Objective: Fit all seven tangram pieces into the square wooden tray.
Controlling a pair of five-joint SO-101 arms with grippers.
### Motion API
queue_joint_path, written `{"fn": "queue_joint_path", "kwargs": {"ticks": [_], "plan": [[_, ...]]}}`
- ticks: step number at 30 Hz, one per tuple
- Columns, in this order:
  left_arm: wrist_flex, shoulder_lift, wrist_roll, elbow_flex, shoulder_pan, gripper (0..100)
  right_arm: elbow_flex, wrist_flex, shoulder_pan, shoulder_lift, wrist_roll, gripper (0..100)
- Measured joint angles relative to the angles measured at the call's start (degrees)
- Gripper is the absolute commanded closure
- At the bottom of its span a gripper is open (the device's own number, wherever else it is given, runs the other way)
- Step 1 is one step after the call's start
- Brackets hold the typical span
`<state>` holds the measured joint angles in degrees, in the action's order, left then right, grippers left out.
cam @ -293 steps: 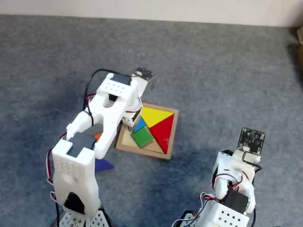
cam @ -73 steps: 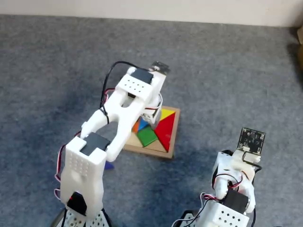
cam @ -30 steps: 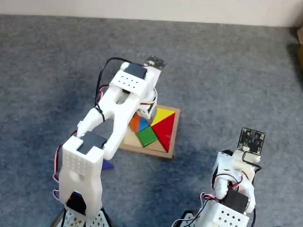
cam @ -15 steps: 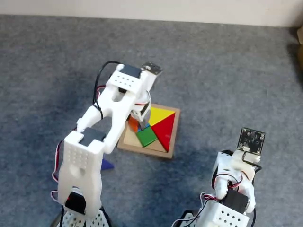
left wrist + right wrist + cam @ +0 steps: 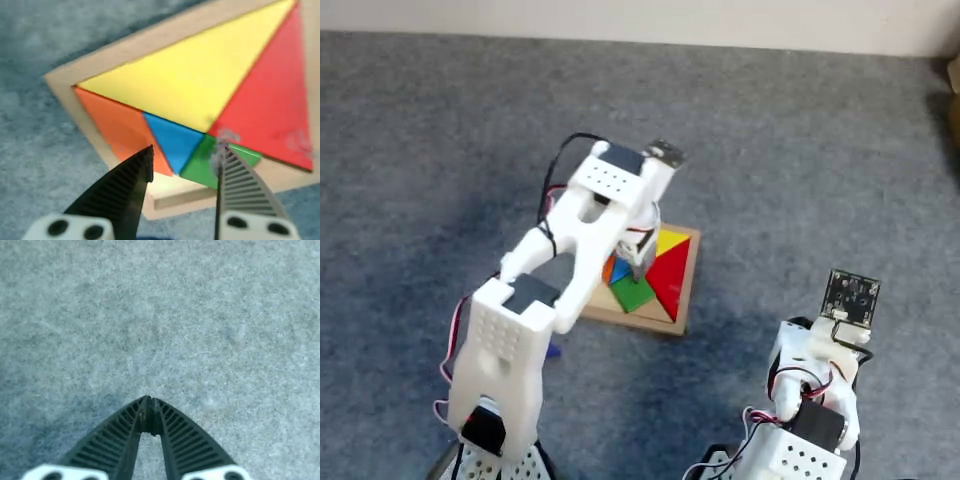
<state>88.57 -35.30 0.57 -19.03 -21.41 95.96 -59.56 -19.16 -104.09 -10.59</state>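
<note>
The square wooden tray (image 5: 686, 292) lies on the grey carpet with yellow (image 5: 670, 242) and red (image 5: 670, 277) large triangles, an orange piece (image 5: 609, 269), a small blue triangle (image 5: 620, 271) and a green piece (image 5: 633, 294) in it. My left gripper (image 5: 638, 265) hovers low over the tray. In the left wrist view it (image 5: 184, 150) is open and holds nothing, its fingertips above the orange piece (image 5: 117, 125), blue triangle (image 5: 175, 140) and green piece (image 5: 205, 167). A dark blue piece (image 5: 552, 350) lies on the carpet beside the left arm. My right gripper (image 5: 150, 412) is shut over bare carpet.
The right arm (image 5: 815, 390) sits folded at the near right, well apart from the tray. A strip of bare tray floor (image 5: 170, 192) shows along the near rim. Grey carpet (image 5: 800, 150) surrounds the tray on all sides.
The orange piece went from the carpet into the tray. Over the last second the left arm swung slightly left, then back right over the tray. The right arm stayed still.
</note>
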Motion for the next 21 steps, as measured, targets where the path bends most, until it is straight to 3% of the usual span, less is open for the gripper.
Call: {"fn": "queue_joint_path", "kwargs": {"ticks": [13,21], "plan": [[4.84,-0.09,-0.26,-4.13,-0.44,79,0.00,0.00,0.00,0.00,0.00,99.3],[5.54,12.04,-2.37,3.25,2.02,79,0.00,0.00,0.00,0.00,0.00,99.3]]}}
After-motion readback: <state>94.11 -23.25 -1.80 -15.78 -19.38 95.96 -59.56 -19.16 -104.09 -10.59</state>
